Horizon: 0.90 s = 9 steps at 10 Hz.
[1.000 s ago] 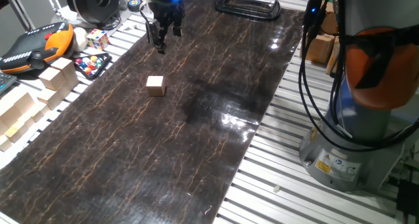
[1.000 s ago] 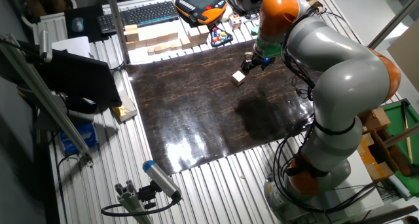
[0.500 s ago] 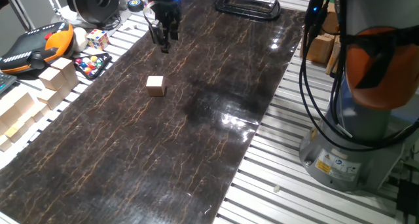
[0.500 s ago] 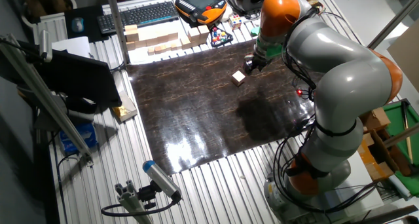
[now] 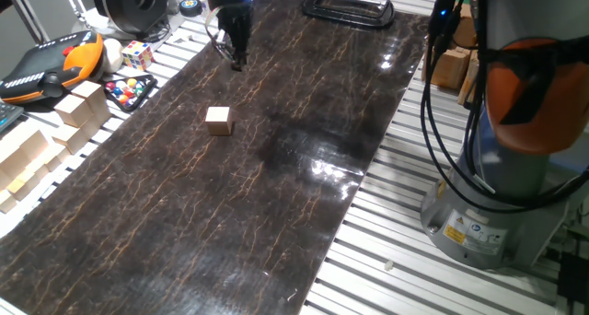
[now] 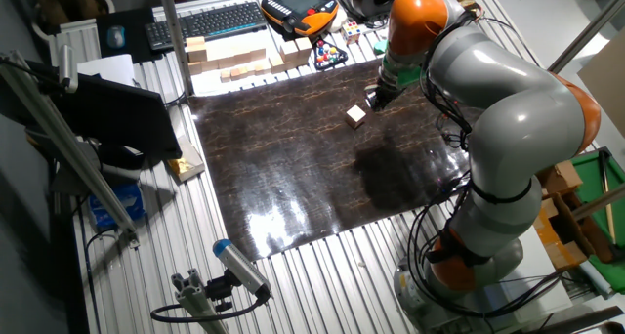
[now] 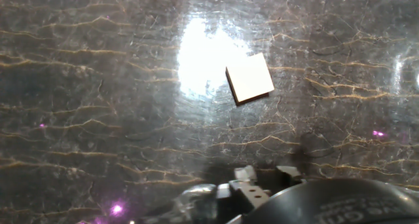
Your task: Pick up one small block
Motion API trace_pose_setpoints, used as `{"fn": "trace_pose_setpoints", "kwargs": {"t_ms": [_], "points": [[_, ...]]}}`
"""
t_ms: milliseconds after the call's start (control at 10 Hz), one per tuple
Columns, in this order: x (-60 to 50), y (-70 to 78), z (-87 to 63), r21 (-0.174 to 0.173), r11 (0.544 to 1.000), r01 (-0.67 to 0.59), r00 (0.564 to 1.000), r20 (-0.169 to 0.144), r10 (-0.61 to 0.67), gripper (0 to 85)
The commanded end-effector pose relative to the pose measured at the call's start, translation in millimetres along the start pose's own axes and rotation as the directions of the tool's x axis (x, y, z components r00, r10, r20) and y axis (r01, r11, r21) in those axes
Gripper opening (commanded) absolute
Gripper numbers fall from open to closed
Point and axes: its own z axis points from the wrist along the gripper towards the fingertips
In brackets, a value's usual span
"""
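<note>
The small block (image 5: 218, 120), a plain light-tan wooden cube, sits on the dark marbled mat (image 5: 276, 186) left of its middle. It also shows in the other fixed view (image 6: 356, 115) and in the hand view (image 7: 249, 78), right of centre. My gripper (image 5: 236, 59) hangs above the mat, beyond the block and apart from it; in the other fixed view the gripper (image 6: 372, 95) is just right of the block. Its fingers stand close together and hold nothing; the gripper looks mostly closed.
Larger pale wooden blocks (image 5: 78, 103) lie along the mat's left edge. A multicoloured puzzle cube (image 5: 137, 54), a tray of coloured balls (image 5: 129, 91) and an orange-black pendant (image 5: 51, 64) are at the far left. A black clamp (image 5: 348, 6) lies at the far end. The arm's base (image 5: 497, 204) stands right.
The gripper has mostly closed, so its two fingers now stand close together instead of showing apart, and it has shifted slightly down. The block has not moved.
</note>
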Motion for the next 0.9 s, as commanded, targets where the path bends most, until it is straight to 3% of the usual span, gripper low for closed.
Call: {"fn": "trace_pose_setpoints", "kwargs": {"t_ms": [0, 800], "points": [[-0.6, 0.5, 0.2, 0.001, 1.000, 0.002, 1.000, 0.000, -0.002, 0.7], [-23.0, 2.3, 24.4, -0.002, 0.997, 0.083, 0.997, 0.007, -0.083, 0.7]]}}
